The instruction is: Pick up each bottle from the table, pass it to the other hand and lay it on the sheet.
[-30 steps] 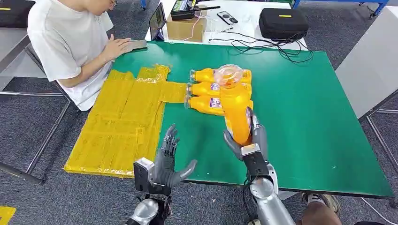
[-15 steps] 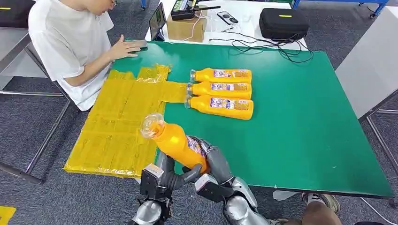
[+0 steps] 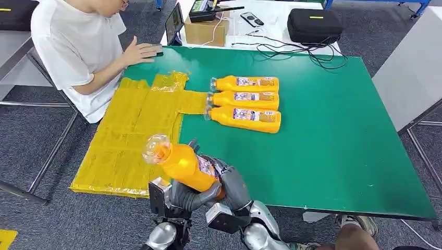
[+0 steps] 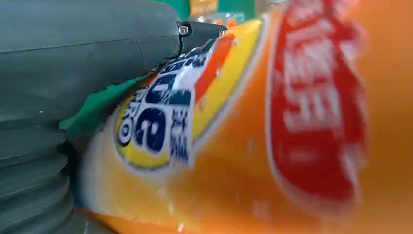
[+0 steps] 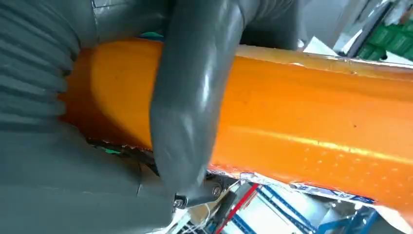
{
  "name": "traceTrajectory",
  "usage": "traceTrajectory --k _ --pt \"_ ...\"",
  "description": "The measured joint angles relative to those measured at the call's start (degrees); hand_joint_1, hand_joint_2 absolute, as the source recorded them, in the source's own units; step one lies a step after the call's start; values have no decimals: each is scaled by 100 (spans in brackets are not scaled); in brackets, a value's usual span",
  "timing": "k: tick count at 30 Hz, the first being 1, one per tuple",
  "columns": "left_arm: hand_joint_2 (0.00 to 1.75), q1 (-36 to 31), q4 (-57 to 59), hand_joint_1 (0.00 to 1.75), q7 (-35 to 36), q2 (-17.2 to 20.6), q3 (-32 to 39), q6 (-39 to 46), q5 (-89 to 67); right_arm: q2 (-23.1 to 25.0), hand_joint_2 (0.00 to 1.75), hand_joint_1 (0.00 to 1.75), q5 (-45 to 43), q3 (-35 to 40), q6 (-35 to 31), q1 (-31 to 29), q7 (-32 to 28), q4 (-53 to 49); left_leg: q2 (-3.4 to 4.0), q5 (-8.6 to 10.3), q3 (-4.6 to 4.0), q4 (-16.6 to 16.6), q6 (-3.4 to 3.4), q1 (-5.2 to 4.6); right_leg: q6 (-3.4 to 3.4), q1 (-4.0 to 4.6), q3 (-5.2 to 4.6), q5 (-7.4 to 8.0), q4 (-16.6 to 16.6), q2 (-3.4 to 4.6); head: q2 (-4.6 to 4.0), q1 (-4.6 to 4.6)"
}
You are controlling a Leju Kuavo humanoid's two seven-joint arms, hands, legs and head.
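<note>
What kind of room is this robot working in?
Probably a robotics lab or test room: a green work table on grey carpet, a person seated beside it, and cables, a black case and electronics behind.

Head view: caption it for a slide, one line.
Both hands, left hand and right hand, meet on an orange bottle beside the yellow sheet; three bottles wait.
</note>
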Motion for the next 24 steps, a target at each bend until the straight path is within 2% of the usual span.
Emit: traceTrajectory --k 1,2,3,8,11,24 --pt "175 13 -33 175 33 0 11 -157 138 2 175 14 -37 61 2 -8 24 15 0 0 0 0 0 0 0 0 0 0 0 0 0 0" --pt "175 40 -83 175 110 0 17 -361 306 2 175 0 -87 116 -11 -31 24 59 1 0 0 0 0 0 0 -1 1 0 0 0 0 0" --pt "175 64 -120 175 215 0 37 -547 461 -2 0 0 -120 155 -28 -59 15 112 2 0 0 0 0 -1 0 -1 0 0 0 1 0 -2" --pt "175 111 -201 175 1123 0 346 -2107 2216 -9 0 0 -227 319 -323 8 -166 254 4 0 0 0 1 -2 0 -1 -1 1 0 2 0 -2" --pt "175 113 -201 175 1237 0 531 -2734 2756 2 0 0 -256 378 -372 -8 -232 245 9 0 1 0 0 -1 0 -1 -3 1 0 6 0 0" --pt "175 166 -286 175 1042 28 728 -3116 2659 22 0 0 33 373 -675 126 -96 -11 9 0 0 0 0 -1 0 -1 -5 1 0 6 0 0"
